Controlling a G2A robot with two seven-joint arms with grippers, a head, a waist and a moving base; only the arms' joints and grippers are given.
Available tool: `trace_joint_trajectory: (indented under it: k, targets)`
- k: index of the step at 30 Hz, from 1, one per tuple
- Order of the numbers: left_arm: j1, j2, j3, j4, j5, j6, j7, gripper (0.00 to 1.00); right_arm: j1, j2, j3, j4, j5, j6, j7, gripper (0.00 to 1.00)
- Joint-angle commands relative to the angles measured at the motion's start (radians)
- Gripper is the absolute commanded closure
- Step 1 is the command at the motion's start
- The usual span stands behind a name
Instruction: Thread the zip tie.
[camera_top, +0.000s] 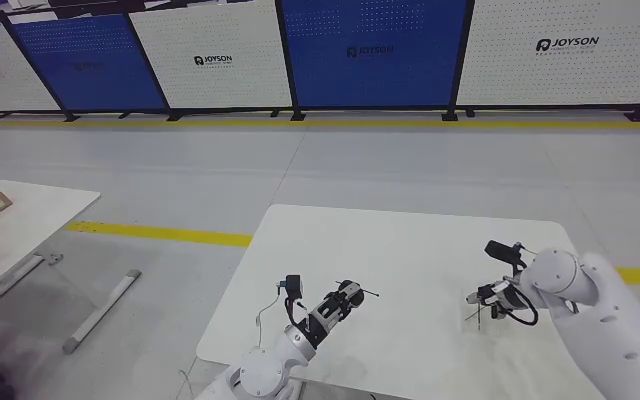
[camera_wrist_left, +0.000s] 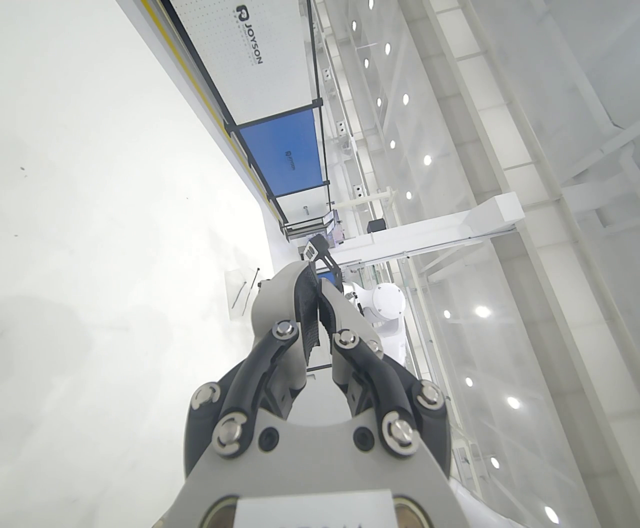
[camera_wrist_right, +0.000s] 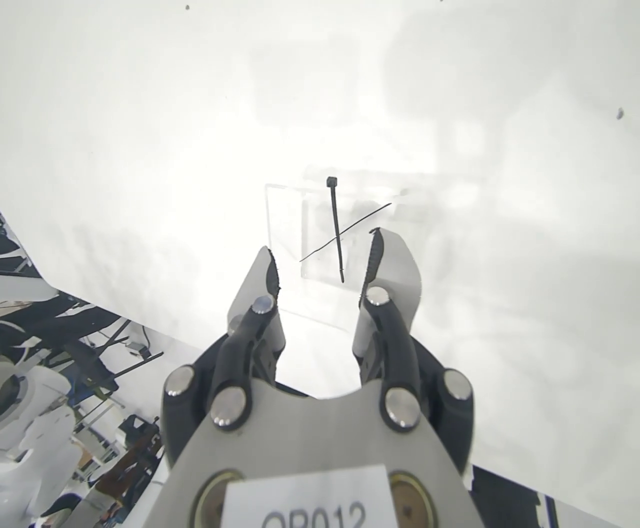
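Right claw (camera_wrist_right: 322, 245): fingers spread, nothing held between them, poised over the bench (camera_wrist_right: 150, 150).

Left claw (camera_wrist_left: 317, 287): well off to the side, pads pressed together. Cannot tell whether anything thin is pinched between them.

Zip tie (camera_wrist_right: 336, 227): black, partly ahead of the right claw's open gap, on or over a small clear plate (camera_wrist_right: 285, 210).
- Long axis runs nearly along the claw's reach line.
- The square head (camera_wrist_right: 331, 181) is at the far end, pointing away from the claw. The tail tip points back at the claw and reaches past the fingertips, into the gap as the right wrist view shows it.
- A thinner dark line crosses the strap near its middle. Shadow or second strand, cannot tell.
- Flat or propped up off the plate, also cannot tell.

Step in hand (judgement): pick-up of the tie by the right claw; threading not yet begun.

To do it well:
- Advance so the strap sits centred between the fingers.
- Close across its width, near mid-strap, so head and tail tip both stay free for feeding.
- The strap is thin and the plate looks slick, so bring the fingertips low and close slowly, or the strap may skate or twist out.
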Motion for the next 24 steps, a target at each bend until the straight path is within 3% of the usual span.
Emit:
trace_joint_trajectory:
  k: [1,4,14,16,18,20,24]
  targets:
    - [0.0,0.0,0.0,0.0,0.0,0.0,0.0,1.0,0.007,-0.006,-0.007,0.018,-0.004,0.0,0.0,0.62]
    - [0.0,0.0,0.0,0.0,0.0,0.0,0.0,1.0,0.018,-0.015,-0.015,0.041,-0.008,0.0,0.0,0.69]
    - [0.0,0.0,0.0,0.0,0.0,0.0,0.0,1.0,0.061,-0.045,-0.052,0.122,-0.025,0.0,0.0,0.71]
    - [0.0,0.0,0.0,0.0,0.0,0.0,0.0,1.0,0.068,-0.05,-0.055,0.134,-0.027,0.0,0.0,0.79]
    - [0.0,0.0,0.0,0.0,0.0,0.0,0.0,1.0,0.075,-0.055,-0.057,0.148,-0.032,0.0,0.0,0.76]
    - [0.0,0.0,0.0,0.0,0.0,0.0,0.0,1.0,0.081,-0.06,-0.061,0.159,-0.038,0.0,0.0,0.8]
    - [0.0,0.0,0.0,0.0,0.0,0.0,0.0,1.0,0.092,-0.07,-0.067,0.179,-0.045,0.0,0.0,0.79]
